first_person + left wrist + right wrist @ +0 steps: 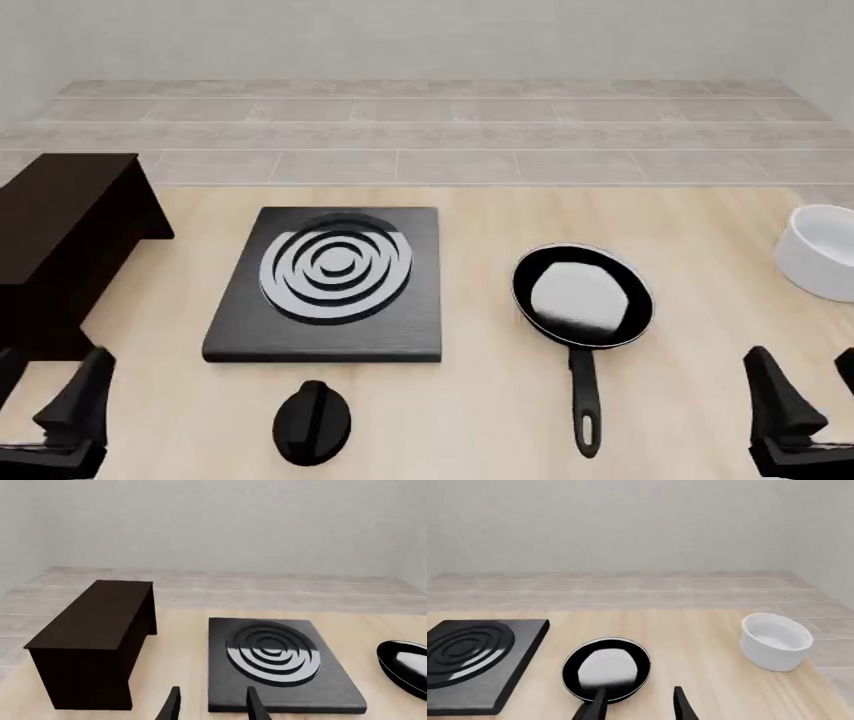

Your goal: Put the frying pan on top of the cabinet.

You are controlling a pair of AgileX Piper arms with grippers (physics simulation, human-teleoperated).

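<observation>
Nothing is done yet: the glossy black frying pan [583, 296] lies on the table right of centre, handle toward me. I see both my left gripper [47, 400] and right gripper [798, 392] open and empty. The dark wooden cabinet [60, 235] stands far left (top free). The black slab with white rings [334, 284] lies between them, a white bowl [825, 250] on the far right.

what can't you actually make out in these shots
- Cabinet: front view's left edge cuts it off.
- Frying pan: left wrist view's right edge cuts it; handle unseen there.
- White bowl: clipped by front view's right edge.
- Left claw and right claw: only fingertips show at the bottom edge; the arms are out of frame.
</observation>
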